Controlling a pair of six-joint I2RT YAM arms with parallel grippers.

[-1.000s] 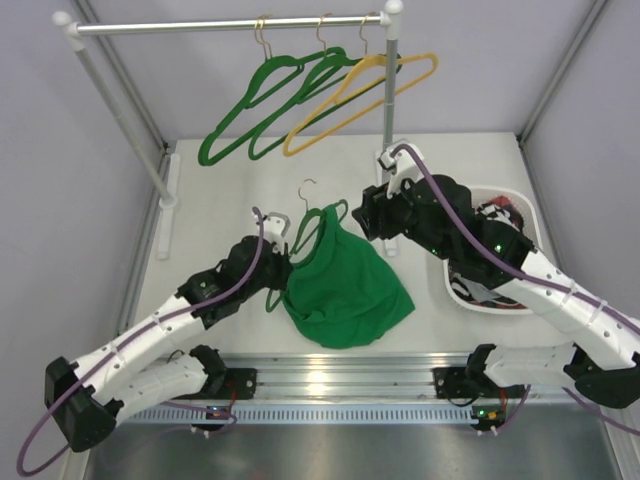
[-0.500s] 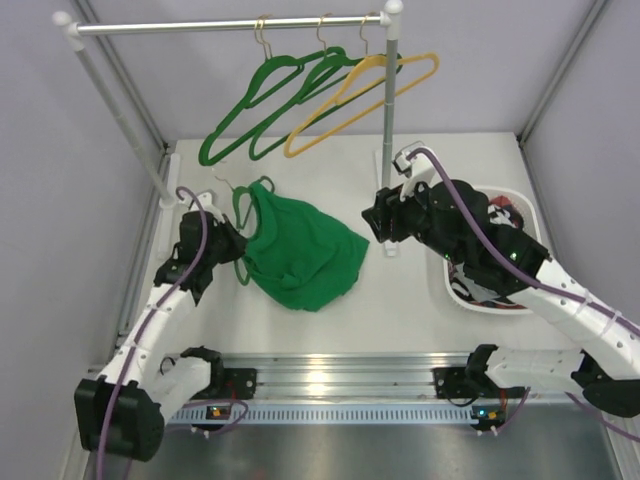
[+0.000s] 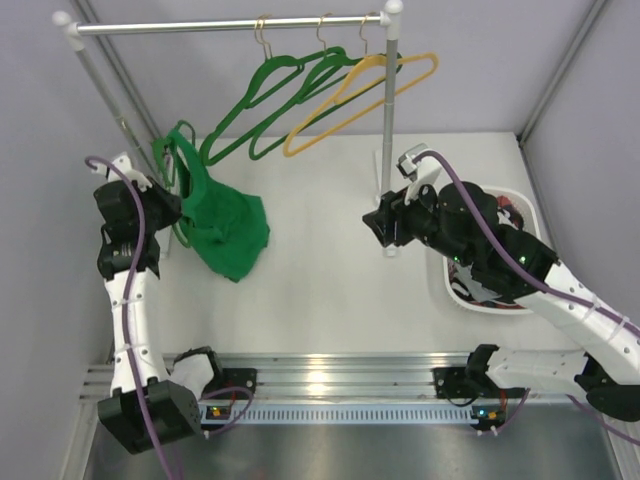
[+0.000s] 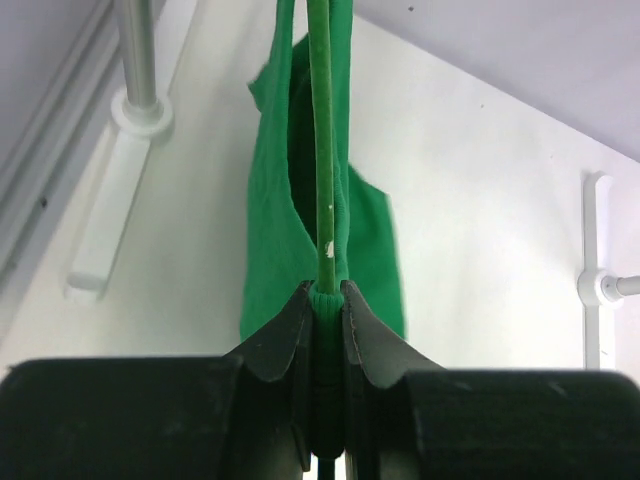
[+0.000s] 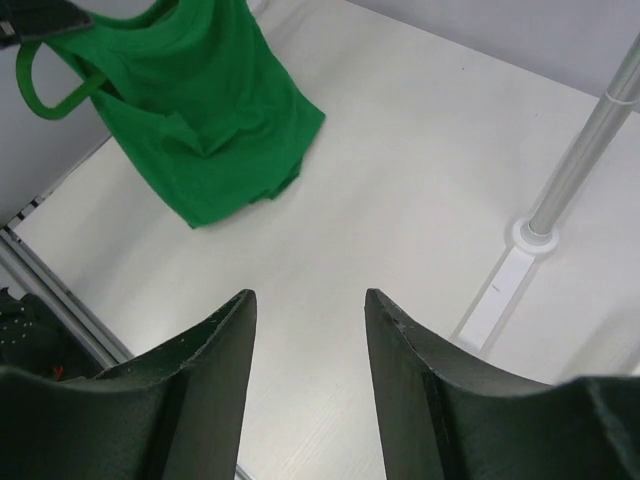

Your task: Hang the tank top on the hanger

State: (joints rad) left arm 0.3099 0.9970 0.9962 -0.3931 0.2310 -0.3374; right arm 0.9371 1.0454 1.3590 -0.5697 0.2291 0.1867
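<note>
My left gripper (image 3: pixel 163 207) is shut on the green hanger (image 3: pixel 166 160) at the table's far left, next to the rack's left pole. The bright green tank top (image 3: pixel 228 226) hangs from the hanger, and its lower part droops towards the table. In the left wrist view the jaws (image 4: pixel 326 293) pinch the thin hanger bar (image 4: pixel 322 150) together with a fold of tank top cloth (image 4: pixel 270 220). My right gripper (image 3: pixel 378 228) is open and empty above the table's middle right. The right wrist view (image 5: pixel 310 312) shows the tank top (image 5: pixel 205 110) far ahead on the left.
A clothes rail (image 3: pixel 230 24) at the back carries two green hangers (image 3: pixel 262 105) and a yellow hanger (image 3: pixel 365 95). Its right pole (image 3: pixel 388 130) stands just behind my right gripper, with its base (image 5: pixel 500 285) on the table. A white basket (image 3: pixel 520 205) of clothes sits at the right.
My left arm has swung the hanger and tank top from the table's middle to the far left and raised them. My right gripper has barely moved and stays open.
</note>
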